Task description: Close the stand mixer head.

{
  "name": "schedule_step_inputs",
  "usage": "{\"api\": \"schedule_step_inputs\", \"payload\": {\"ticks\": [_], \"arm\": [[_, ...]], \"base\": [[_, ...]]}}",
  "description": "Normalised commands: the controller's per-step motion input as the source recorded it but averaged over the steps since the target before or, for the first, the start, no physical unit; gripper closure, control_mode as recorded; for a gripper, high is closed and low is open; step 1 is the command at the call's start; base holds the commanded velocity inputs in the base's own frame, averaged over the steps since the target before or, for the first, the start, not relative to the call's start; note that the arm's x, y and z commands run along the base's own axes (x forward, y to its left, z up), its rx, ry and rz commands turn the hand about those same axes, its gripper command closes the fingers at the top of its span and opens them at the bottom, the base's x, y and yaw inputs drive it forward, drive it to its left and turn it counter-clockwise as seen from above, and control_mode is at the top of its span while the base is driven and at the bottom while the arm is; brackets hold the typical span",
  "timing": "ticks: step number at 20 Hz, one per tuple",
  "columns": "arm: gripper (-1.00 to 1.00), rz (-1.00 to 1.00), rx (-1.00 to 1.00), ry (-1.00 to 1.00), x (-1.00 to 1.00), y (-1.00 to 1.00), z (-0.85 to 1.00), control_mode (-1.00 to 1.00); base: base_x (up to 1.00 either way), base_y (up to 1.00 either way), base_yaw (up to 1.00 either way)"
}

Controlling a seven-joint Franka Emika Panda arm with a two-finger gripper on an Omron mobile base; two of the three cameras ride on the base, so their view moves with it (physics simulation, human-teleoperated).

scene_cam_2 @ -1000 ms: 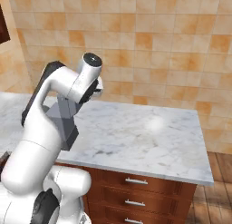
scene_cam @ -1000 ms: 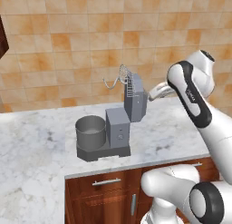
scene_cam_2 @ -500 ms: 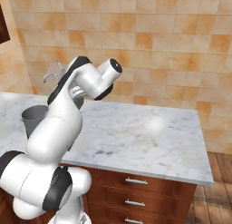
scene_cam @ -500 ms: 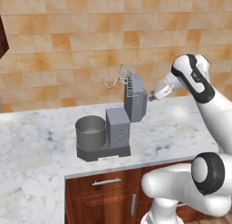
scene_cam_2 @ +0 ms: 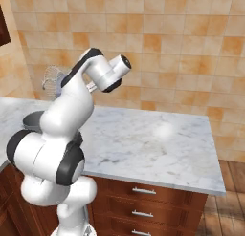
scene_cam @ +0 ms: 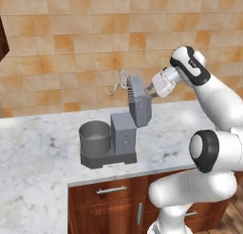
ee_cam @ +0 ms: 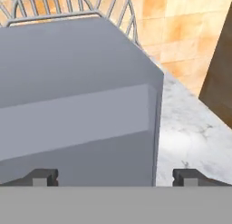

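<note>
Left base view: stand mixer head (scene_cam: pixel 139 103) tilted up, just ahead of the end effector (scene_cam: pixel 151 87) — right base view: whisk (scene_cam_2: pixel 50 80) beyond the arm — hand view: fingertips (ee_cam: pixel 44 177) spread wide, released; rigid, hinged, prob. heavy, so push its upper back face.

The stand mixer head (scene_cam: pixel 139 104) looks like matt slate-grey painted metal or plastic, smooth and flat-sided, with a thin bright wire whisk (scene_cam: pixel 122 80). The round bowl (scene_cam: pixel 95 136) is dull brushed metal. The surface (scene_cam: pixel 38 152) is polished, veined white marble over glossy reddish wood drawers (scene_cam_2: pixel 143 201) with metal handles. The wall tiles (scene_cam: pixel 71 43) are mottled orange ceramic.
</note>
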Motion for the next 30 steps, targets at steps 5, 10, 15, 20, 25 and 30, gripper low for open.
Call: {"api": "schedule_step_inputs", "payload": {"ticks": [5,10,15,20,25,30], "arm": [[-1.00,0.11,0.13,-0.10,0.80,0.96,-0.10,-1.00],[-1.00,0.10,0.16,-0.13,0.79,1.00,-0.25,-1.00],[-1.00,0.11,-0.16,-0.13,0.65,1.00,-0.28,-1.00],[-1.00,0.13,-0.41,-0.03,0.35,0.95,-0.03,-1.00],[-1.00,0.09,-0.40,-0.07,-0.08,0.33,0.33,-1.00],[-1.00,0.04,-0.30,-0.08,-0.44,-0.22,0.27,-1.00]], "base": [[0.00,0.00,0.00],[0.00,0.00,0.00],[0.00,0.00,0.00],[0.00,0.00,0.00],[0.00,0.00,0.00],[0.00,0.00,0.00]]}}
